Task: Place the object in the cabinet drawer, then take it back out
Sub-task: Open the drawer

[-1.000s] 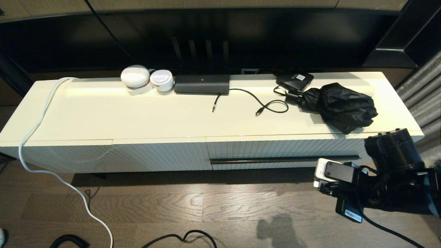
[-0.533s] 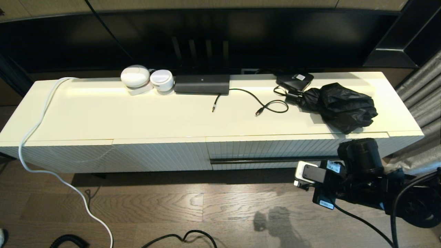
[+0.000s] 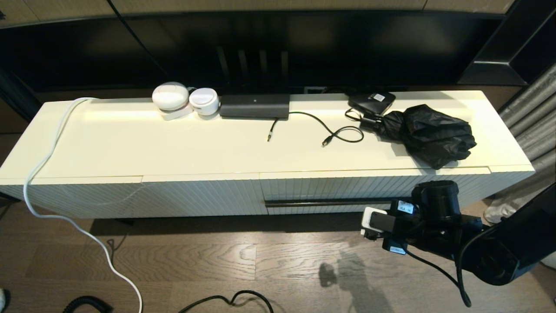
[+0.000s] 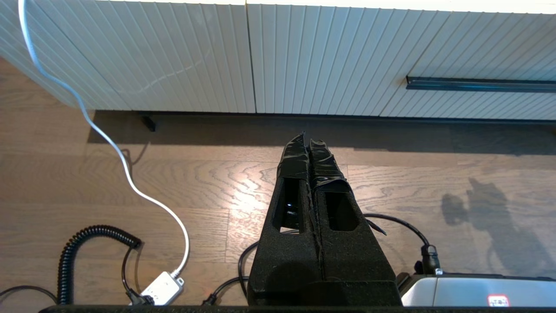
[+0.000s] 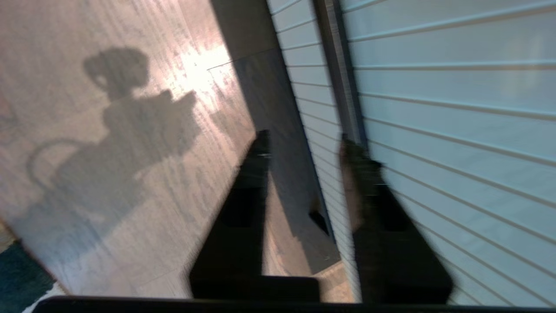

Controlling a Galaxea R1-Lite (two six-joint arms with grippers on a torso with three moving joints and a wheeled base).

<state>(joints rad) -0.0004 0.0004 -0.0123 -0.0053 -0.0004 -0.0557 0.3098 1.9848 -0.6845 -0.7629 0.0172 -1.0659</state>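
The cabinet drawer (image 3: 347, 191) sat fully closed, contents hidden; black bar handle (image 3: 330, 202) ran across its ribbed front. Black crumpled object (image 3: 428, 132) lay on the cabinet top (image 3: 173, 148) above the drawer's right end, not in the drawer. Right end effector (image 5: 304, 152) was low in front of the drawer's right part, near the handle, fingers spread apart and holding nothing; wrist view blurred, contact with handle unclear. Left end effector (image 4: 308, 148) hung over the floor (image 4: 173, 182) before the cabinet, fingers pressed together, empty. Right arm partly cut off at the frame edge.
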